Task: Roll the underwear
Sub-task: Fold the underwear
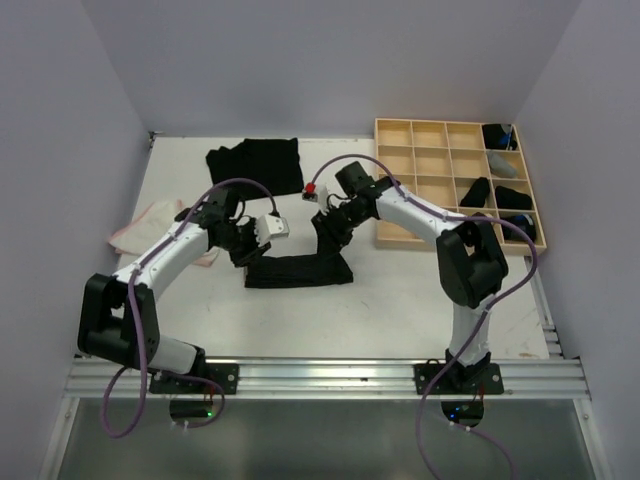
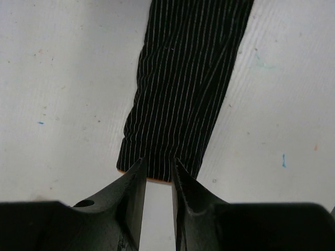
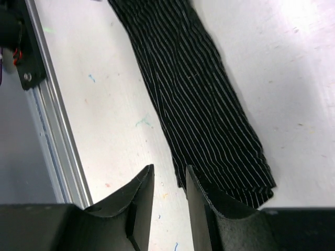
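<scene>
Underwear (image 1: 300,270), a black pinstriped pair folded into a long strip, lies in the middle of the desk (image 1: 400,300), running left to right, a little toward the front edge. The left pincer (image 2: 158,162) sits right at its left end, jaws only narrowly parted, nothing between them. The right pincer (image 3: 168,170) hangs just beside the right end, equally slim-gapped and empty. I'd pinch one end squarely, then roll tight and straight, the other pincer pinning the strip against skewing
</scene>
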Robot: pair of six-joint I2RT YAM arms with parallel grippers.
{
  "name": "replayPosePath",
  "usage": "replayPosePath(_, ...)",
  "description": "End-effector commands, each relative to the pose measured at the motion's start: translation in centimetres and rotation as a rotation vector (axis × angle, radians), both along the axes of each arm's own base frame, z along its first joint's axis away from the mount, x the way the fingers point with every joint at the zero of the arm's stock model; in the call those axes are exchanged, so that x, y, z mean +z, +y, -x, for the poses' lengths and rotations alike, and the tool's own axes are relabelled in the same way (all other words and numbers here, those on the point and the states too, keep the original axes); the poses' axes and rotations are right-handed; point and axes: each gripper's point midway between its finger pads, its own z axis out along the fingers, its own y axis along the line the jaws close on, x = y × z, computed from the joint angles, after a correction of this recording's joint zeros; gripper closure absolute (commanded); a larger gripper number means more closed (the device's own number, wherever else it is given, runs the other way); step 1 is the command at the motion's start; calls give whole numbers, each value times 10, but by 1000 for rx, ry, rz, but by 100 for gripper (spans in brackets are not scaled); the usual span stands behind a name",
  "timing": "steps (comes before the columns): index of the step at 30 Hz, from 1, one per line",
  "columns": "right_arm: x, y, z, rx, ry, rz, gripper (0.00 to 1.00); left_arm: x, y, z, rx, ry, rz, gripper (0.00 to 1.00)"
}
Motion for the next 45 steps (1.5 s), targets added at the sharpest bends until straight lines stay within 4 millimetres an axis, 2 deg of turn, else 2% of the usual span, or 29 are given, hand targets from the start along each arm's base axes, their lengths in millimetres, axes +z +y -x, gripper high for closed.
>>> replayPosePath(1,6,-4,-13,-109,-8,38,65,3,-19,-34,137,-9,114,71)
replayPosePath(3,-10,-10,-11,-120,33,103,65,-6,-18,-41,156,-3,101,72)
replayPosePath(4,-29,-12,-9,-118,71,145,66,-17,-16,-39,152,27,77,74)
replayPosePath(7,-56,-18,-4,-125,133,222,67,-34,-7,-22,93,59,24,79)
replayPosePath(8,-72,-20,-3,-124,156,256,67,-45,-1,-5,54,95,-7,80)
replayPosePath(10,-85,-19,-6,-126,157,287,68,-51,6,12,20,114,-36,84)
replayPosePath(11,-100,-22,-6,-124,165,326,68,-60,13,30,-13,147,-65,85)
replayPosePath(13,-103,-17,-21,-134,135,327,69,-63,20,42,-27,145,-87,89)
replayPosePath(14,-112,-15,-24,-127,136,340,69,-70,26,58,-46,180,-105,89)
replayPosePath(18,-98,11,-71,-117,4,280,71,-69,27,80,-76,211,-91,90)
replayPosePath(20,-88,27,-84,-102,-29,228,71,-61,21,84,-86,207,-50,88)
replayPosePath(21,-78,39,-95,-75,-72,187,70,-54,17,82,-84,184,-27,85)
replayPosePath(22,-68,50,-98,-56,-86,144,69,-47,9,83,-90,174,18,72)
replayPosePath(23,-59,60,-99,-36,-109,112,68,-40,4,81,-74,163,54,68)
replayPosePath(25,-25,82,-110,-17,-190,11,65,-15,-12,71,-67,78,142,59)
replayPosePath(27,3,93,-121,-41,-242,-70,63,10,-24,65,-25,18,194,56)
replayPosePath(28,35,93,-125,-60,-294,-109,63,28,-30,51,-5,-49,222,56)
replayPosePath(30,61,83,-137,-135,-338,-156,63,48,-31,41,91,-89,251,55)
replayPosePath(31,98,76,-136,-162,-386,-205,62,54,-26,32,136,-122,226,55)
replayPosePath(32,93,62,-132,-195,-369,-189,62,58,-23,27,181,-126,217,55)
replayPosePath(33,101,58,-129,-227,-370,-197,62,51,-12,19,243,-136,149,57)
replayPosePath(34,104,52,-122,-249,-362,-187,63,44,-9,22,256,-110,110,59)
replayPosePath(37,93,33,-85,-348,-198,-153,73,18,-3,26,270,-61,1,66)
replayPosePath(38,69,27,-64,-391,-74,-120,76,7,-2,32,268,-43,-18,66)
replayPosePath(40,45,25,-39,-419,88,-105,80,0,-5,33,254,-64,-38,64)
replayPosePath(41,16,17,-19,-442,196,-56,83,-5,-4,35,252,-70,-54,63)
replayPosePath(43,-4,24,-2,-487,360,-76,84,-16,-5,43,226,-58,-96,62)
replayPosePath(44,-23,20,11,-513,424,-53,86,-19,-4,45,225,-52,-109,62)
replayPosePath(45,-29,26,9,-544,457,-73,87,-25,-2,47,223,-32,-127,62)
